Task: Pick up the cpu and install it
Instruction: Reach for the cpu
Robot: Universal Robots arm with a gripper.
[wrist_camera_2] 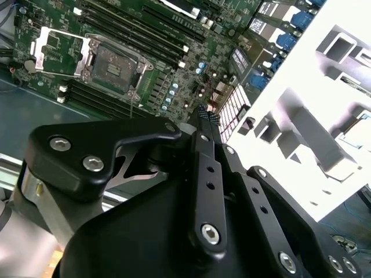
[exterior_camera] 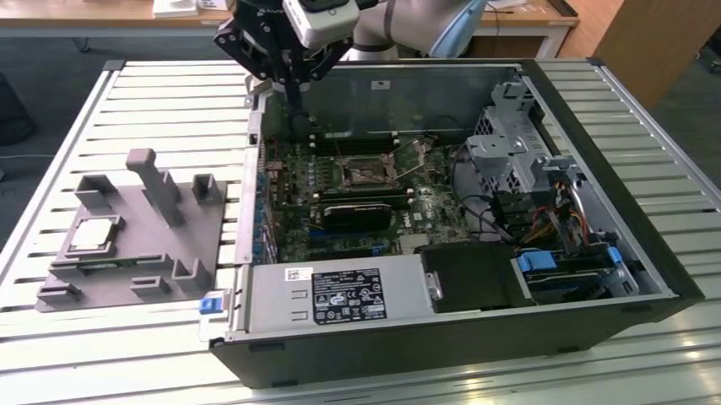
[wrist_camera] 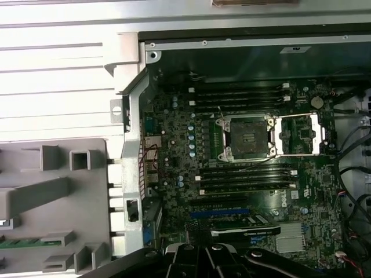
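On grey fixture [exterior_camera: 169,240], cpu [exterior_camera: 94,234] flat, silver face up, pincer [exterior_camera: 295,97] well apart

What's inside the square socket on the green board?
Nothing: the socket is empty, its metal frame flipped open. The cpu lies outside on the grey holder; what is under it is covered.

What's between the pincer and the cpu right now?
In the exterior view, the case's side wall, bare table slats and the gray holder's tall post lie between the pincer and the cpu.
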